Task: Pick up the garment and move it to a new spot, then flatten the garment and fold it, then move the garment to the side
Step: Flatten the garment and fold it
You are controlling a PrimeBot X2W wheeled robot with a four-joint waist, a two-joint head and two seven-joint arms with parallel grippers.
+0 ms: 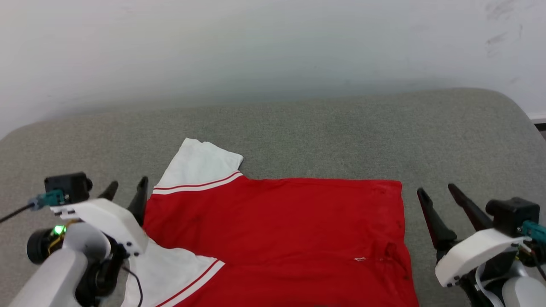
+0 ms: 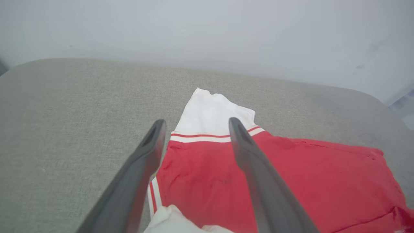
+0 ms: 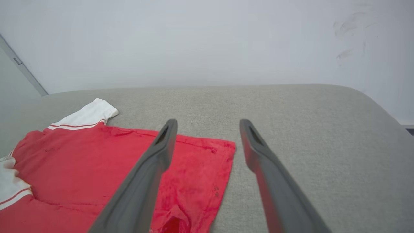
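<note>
Garment [image 1: 277, 230] spread red side up between open grippers
Head view: left gripper [image 1: 128, 182] and right gripper [image 1: 436, 189] are hovering with fingers parted and empty, the garment lying between them on the grey cushion [image 1: 341, 136]. Left wrist view: a white sleeve [image 2: 210, 113] is lying ahead of the left gripper [image 2: 196, 122]. Right wrist view: the hem corner [image 3: 223, 147] is showing between the fingers [image 3: 161, 152] of the right gripper [image 3: 208, 122]. A good fold is likely needing level, matched pinches at both ends

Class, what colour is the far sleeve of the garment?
White, with red-and-white striped trim; the sleeve shows best in the left wrist view.
</note>
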